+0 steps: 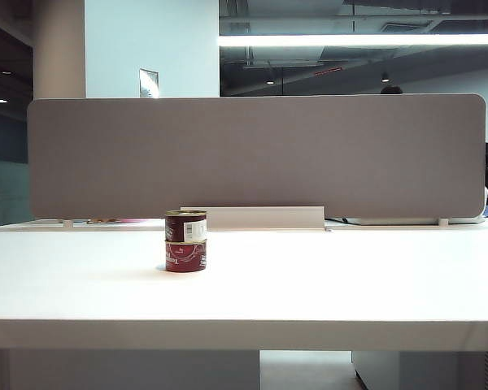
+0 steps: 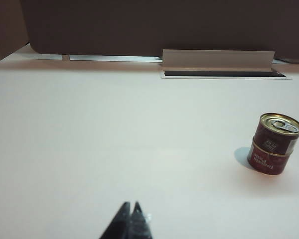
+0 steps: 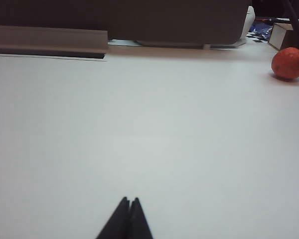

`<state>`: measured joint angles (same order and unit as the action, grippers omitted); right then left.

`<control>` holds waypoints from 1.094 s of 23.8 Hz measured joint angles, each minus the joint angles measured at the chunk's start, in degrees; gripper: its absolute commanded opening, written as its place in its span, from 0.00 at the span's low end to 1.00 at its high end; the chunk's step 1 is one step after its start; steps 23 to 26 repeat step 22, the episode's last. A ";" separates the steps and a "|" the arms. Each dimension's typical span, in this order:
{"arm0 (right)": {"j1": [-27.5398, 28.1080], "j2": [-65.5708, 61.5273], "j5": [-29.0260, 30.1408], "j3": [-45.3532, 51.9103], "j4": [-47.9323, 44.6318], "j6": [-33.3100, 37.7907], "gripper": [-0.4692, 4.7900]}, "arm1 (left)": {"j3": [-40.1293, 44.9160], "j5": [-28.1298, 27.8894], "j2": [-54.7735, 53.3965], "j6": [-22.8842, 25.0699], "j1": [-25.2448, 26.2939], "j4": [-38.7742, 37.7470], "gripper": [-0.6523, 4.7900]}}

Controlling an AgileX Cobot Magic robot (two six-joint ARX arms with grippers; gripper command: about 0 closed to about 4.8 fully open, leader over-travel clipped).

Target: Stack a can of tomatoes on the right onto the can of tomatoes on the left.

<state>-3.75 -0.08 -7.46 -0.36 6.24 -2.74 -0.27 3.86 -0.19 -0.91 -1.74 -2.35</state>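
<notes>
Exterior view: white worktop (image 1: 325, 284), front edge running full width; upper can (image 1: 185, 227) stacked squarely on lower can (image 1: 185, 256), left of centre, well back from the front edge and well in front of the grey partition (image 1: 252, 154); broad bare surface to either side. Left wrist view: left hand (image 2: 131, 210), fingertips pressed together, holding nothing, low over the worktop, well apart from the cans. Right wrist view: right hand (image 3: 129, 204), fingertips pressed together, empty; orange ball (image 3: 289, 63) near the far corner.
</notes>
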 measured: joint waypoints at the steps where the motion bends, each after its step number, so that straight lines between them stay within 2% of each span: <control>1: -0.07 0.00 0.04 0.00 0.04 -0.04 0.09 | 0.00 0.00 0.00 0.00 0.00 0.00 0.11; 26: -0.46 0.00 0.09 0.00 2.27 -0.11 0.09 | 0.00 0.00 0.00 0.00 0.00 0.00 0.11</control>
